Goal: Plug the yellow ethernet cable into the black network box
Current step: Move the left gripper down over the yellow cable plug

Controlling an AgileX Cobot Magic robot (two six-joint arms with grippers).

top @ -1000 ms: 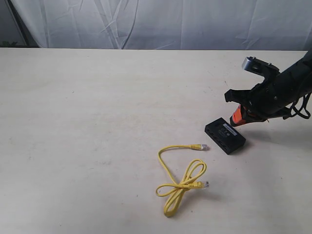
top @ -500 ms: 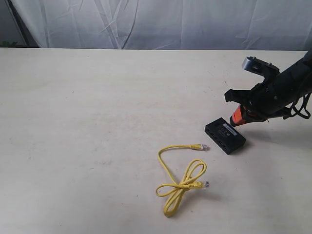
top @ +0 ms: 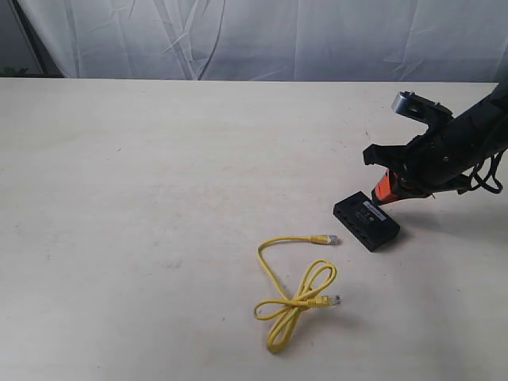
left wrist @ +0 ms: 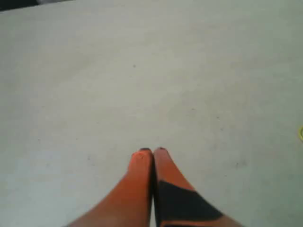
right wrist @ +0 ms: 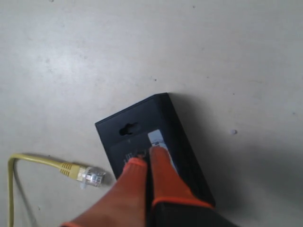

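Observation:
The black network box [top: 367,220] lies flat on the table at the right, its pale label strip [right wrist: 158,140] facing up. My right gripper [top: 382,193] hovers just over its far end, orange fingers pressed together and holding nothing; in the right wrist view the fingertips [right wrist: 147,156] overlap the box [right wrist: 142,127] top. The yellow ethernet cable [top: 295,290] lies looped on the table in front of the box, one clear plug [top: 332,238] pointing toward it, also seen as plug [right wrist: 91,176]. My left gripper [left wrist: 151,150] is shut over bare table and does not appear in the exterior view.
A pale tabletop [top: 143,182] stretches wide to the left and middle. A white cloth backdrop [top: 254,36] hangs behind the far edge. The cable's second plug [top: 334,300] rests near the knot.
The right gripper has shifted very slightly left over the box. Cable and box have not moved.

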